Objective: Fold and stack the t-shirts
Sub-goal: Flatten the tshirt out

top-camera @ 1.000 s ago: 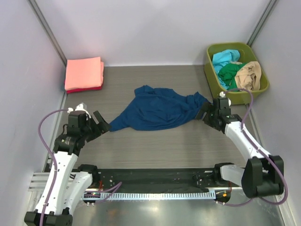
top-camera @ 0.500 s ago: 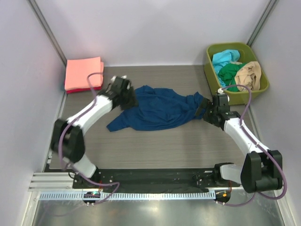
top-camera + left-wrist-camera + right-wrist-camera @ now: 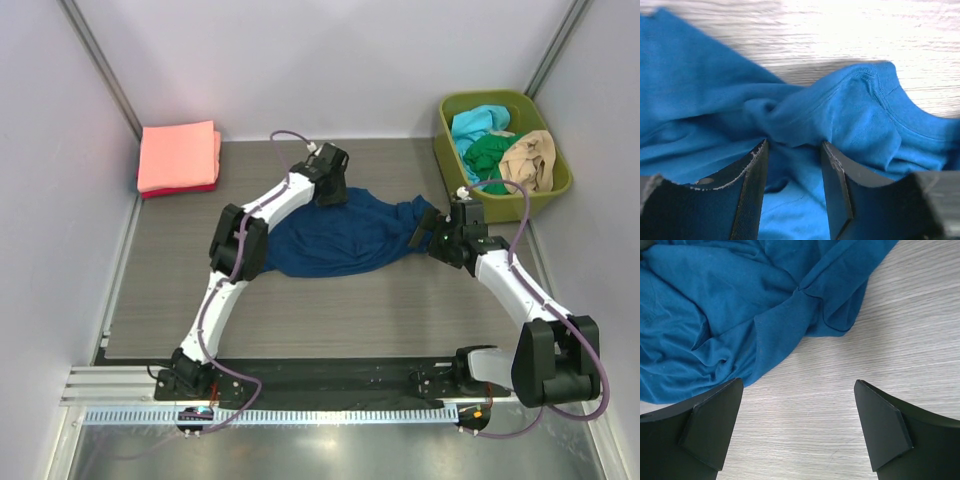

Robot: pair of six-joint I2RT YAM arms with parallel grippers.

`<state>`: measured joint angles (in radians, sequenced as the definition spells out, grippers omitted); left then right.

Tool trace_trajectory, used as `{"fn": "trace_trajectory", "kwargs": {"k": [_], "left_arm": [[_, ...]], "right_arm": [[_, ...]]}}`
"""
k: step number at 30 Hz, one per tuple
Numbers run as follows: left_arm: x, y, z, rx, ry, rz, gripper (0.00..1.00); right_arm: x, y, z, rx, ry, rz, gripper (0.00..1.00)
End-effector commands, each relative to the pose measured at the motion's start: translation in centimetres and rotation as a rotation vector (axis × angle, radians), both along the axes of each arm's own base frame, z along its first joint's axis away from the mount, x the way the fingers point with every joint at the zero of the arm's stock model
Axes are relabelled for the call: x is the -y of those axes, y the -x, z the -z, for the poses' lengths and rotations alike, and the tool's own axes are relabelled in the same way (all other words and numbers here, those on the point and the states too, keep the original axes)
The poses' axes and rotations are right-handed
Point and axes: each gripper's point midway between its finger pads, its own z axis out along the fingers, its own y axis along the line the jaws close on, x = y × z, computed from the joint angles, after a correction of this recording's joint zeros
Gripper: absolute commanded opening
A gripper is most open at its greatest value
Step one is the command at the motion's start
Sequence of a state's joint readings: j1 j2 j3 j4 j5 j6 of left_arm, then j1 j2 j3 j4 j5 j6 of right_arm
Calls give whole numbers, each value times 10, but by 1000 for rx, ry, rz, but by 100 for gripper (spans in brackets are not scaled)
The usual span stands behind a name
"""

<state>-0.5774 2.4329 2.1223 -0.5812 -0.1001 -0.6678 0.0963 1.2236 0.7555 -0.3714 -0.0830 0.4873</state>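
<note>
A navy blue t-shirt [image 3: 350, 240] lies crumpled in the middle of the table; no print shows. My left gripper [image 3: 333, 192] is at the shirt's far left edge. In the left wrist view [image 3: 792, 145] its fingers stand a narrow gap apart, with a fold of the blue cloth [image 3: 700, 90] between the tips. My right gripper [image 3: 428, 232] is wide open at the shirt's right end. In the right wrist view [image 3: 797, 383] it hovers over bare table beside the cloth [image 3: 715, 305]. A salmon-pink tee [image 3: 178, 155] lies folded on a red one [image 3: 180, 189] at the far left.
A green bin [image 3: 555, 185] at the far right holds cyan [image 3: 478, 125], green [image 3: 488, 155] and tan [image 3: 528, 160] tees. Grey walls close in the table on the left, back and right. Both arm bases stand at the near edge.
My left arm has swung from the shirt's near left corner across to its far left edge and come down onto the cloth. My right gripper has shifted slightly left.
</note>
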Motion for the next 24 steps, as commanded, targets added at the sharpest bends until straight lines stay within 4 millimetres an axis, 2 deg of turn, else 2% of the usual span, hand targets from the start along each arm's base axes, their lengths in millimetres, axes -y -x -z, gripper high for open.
{"fn": "trace_trajectory", "kwargs": {"k": [1, 6, 12, 15, 20, 21, 24], "left_arm": [[6, -3, -5, 27, -81, -4, 47], [2, 7, 1, 27, -146, -30, 47], [-19, 19, -16, 63, -216, -69, 47], [-24, 25, -21, 64, -220, -70, 43], [-24, 34, -15, 45, -224, -62, 42], [-24, 35, -16, 48, -222, -63, 45], [-25, 37, -25, 65, -224, -64, 46]], "right_arm": [[-7, -7, 0, 27, -14, -33, 100], [-7, -9, -1, 31, -19, -36, 100], [-9, -9, 2, 24, -23, -39, 100], [-8, -9, 1, 27, -23, -38, 100], [-9, -9, 2, 22, -23, -39, 100], [-9, -8, 3, 21, -23, -42, 99], [-8, -8, 4, 16, -24, -38, 99]]}}
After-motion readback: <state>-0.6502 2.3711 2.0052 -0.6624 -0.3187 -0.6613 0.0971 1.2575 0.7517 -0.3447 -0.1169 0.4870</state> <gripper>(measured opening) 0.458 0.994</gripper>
